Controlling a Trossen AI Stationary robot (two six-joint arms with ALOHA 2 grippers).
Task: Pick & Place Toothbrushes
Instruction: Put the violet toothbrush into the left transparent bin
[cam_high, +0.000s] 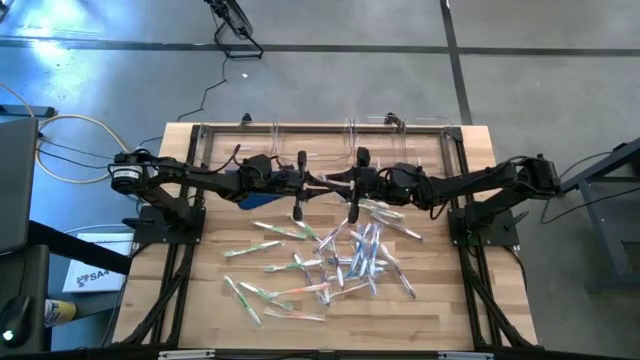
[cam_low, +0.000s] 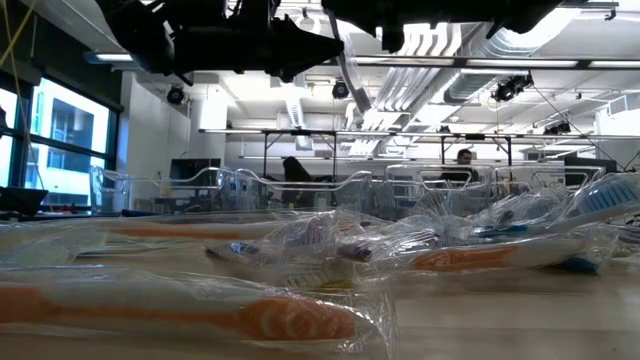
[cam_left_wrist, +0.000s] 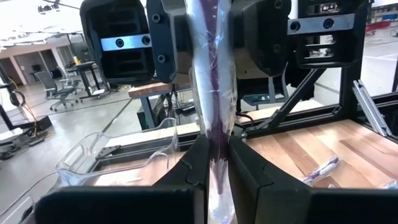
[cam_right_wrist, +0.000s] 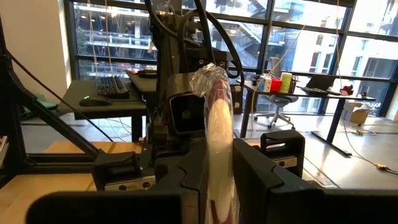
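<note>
1. Left pincer (cam_left_wrist: 214, 168) and right pincer (cam_right_wrist: 219, 168) met mid-air above the counter (cam_high: 440, 310), both clamped on one wrapped toothbrush (cam_left_wrist: 213, 93).
2. Remaining toothbrushes (cam_high: 335, 262) lay scattered on the counter below, in clear wrappers.
3. Clear bins (cam_high: 320, 135) lined the far edge.

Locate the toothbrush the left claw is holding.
The wrapped toothbrush is pinched upright in the left claw, raised above the table's middle and facing the right claw.
</note>
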